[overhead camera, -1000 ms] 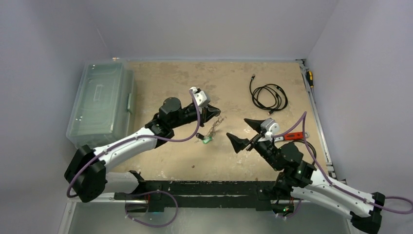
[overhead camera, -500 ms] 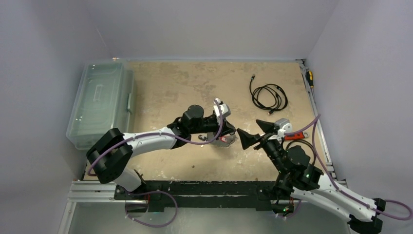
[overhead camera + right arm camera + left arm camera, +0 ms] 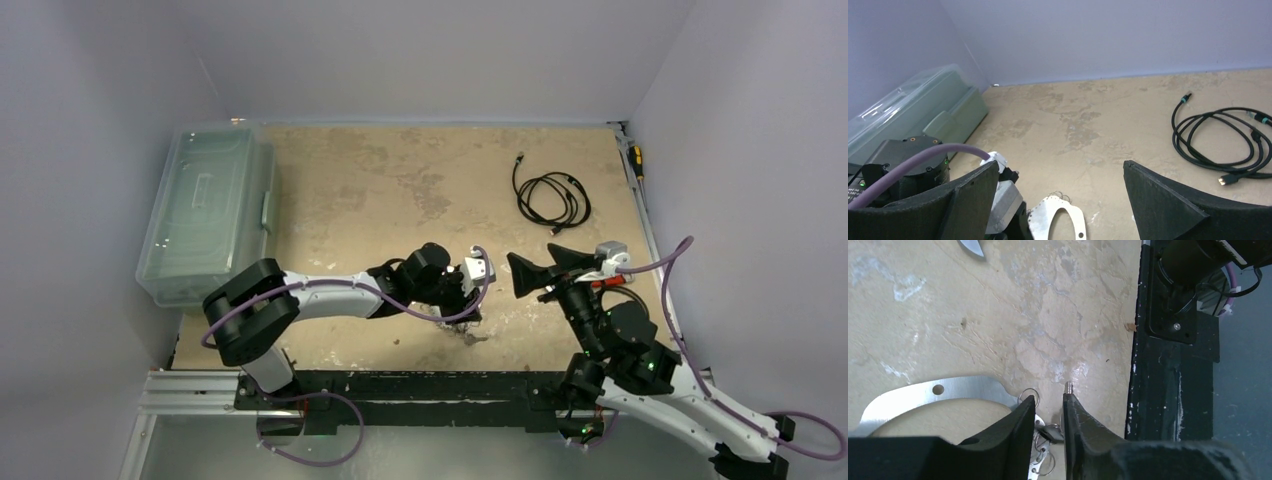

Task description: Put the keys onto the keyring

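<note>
Counter (image 3: 400, 170): sandy, worn, and carrying everything listed. Storage bin (image 3: 205, 215): clear plastic, lidded, at the far left and well apart from the work. Left arm: stretched low across the counter toward the near edge. A second ago it was raised and further back, with the bunch dangling from it, and it has since swung right and down. Right arm: drawn back toward the right since then. Right hand (image 3: 1060, 166): fingers wide apart, empty, held high above the counter, as it was in the earlier view. Cable (image 3: 550, 195): black, coiled, at the far right, unmoved. Keyring (image 3: 948, 389): a flat pale loop now lying on the counter near its front edge, with its narrow end running under the left hand (image 3: 1049, 398). That hand's fingers are slightly open above this end of the ring. Red-handled piece (image 3: 600, 282): beside the right arm, apart from the ring; it cannot be told whether this is a key. Keys (image 3: 1050, 432): one dark head shows in the narrow gap between the fingers, and the others are hidden. Small split rings (image 3: 1028, 394): clustered at the ring's end. Progress, as judged: the bunch is gathered at the ring, but it cannot be told whether any key is threaded on. The threading therefore appears unfinished, and the right hand has yet to engage.
</note>
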`<state>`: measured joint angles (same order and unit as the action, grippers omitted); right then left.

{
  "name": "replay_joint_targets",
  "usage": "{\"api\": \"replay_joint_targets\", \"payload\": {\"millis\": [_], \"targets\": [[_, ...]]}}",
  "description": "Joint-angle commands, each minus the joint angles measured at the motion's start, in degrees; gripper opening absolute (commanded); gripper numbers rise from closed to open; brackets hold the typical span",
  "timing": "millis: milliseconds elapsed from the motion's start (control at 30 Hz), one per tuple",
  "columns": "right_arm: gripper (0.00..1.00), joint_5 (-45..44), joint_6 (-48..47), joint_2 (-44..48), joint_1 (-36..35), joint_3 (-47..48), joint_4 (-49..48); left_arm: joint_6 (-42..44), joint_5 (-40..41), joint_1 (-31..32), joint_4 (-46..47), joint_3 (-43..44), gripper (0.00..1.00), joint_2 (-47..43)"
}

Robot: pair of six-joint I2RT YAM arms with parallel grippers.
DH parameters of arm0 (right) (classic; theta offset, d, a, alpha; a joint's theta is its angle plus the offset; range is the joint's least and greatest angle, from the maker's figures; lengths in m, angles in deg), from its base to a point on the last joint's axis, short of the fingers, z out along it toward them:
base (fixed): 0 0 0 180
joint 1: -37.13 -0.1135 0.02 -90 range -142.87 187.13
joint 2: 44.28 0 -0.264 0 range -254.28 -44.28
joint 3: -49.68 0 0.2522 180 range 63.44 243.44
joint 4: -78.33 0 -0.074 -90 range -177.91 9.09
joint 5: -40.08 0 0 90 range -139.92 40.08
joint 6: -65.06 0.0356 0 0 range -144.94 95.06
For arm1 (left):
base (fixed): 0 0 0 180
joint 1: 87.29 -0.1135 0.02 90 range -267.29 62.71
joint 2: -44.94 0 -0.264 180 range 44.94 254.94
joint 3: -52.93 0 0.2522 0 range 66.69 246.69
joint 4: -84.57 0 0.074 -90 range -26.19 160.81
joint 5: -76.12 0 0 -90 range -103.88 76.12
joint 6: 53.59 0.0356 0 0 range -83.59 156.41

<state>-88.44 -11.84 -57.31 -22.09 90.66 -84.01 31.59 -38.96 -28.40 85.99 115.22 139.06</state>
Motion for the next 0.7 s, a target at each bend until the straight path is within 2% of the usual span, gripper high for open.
{"api": "replay_joint_targets", "payload": {"millis": [0, 67, 133, 167, 367, 467, 667], "targets": [[0.97, -3.1, 5.2, 2.0, -0.2, 3.8, 3.5, 1.9, 2.8, 0.8, -1.8, 2.3, 0.38, -3.5], [0.97, -5.1, 6.2, 2.6, -0.2, 4.4, 4.0, 2.1, 4.3, 1.1, -2.6, 2.0, 0.55, -6.1], [0.99, -5.6, 8.2, 3.1, -0.2, 5.7, 4.2, 2.8, 6.2, 1.1, -4.4, 2.2, 0.83, -9.3], [0.99, -5.6, 8.4, 3.4, -0.2, 6.4, 4.3, 3.5, 7.7, 1.1, -6.3, 2.7, 0.88, -10.9], [0.99, -3.9, 8.4, 5.3, -0.2, 10.4, 1.3, 8.5, 19.9, 1.1, -15.1, 5.4, 0.97, -24.3], [0.99, -5.3, 8.8, 4.7, -0.2, 13.4, 1.3, 1.6, 37.0, 1.1, -20.1, 7.1, 0.99, -30.4], [0.99, -8.1, 9.8, 3.2, -0.2, 18.0, 5.9, 1.4, 60.2, 1.1, -25.3, 6.5, 0.99, -42.7]]}}
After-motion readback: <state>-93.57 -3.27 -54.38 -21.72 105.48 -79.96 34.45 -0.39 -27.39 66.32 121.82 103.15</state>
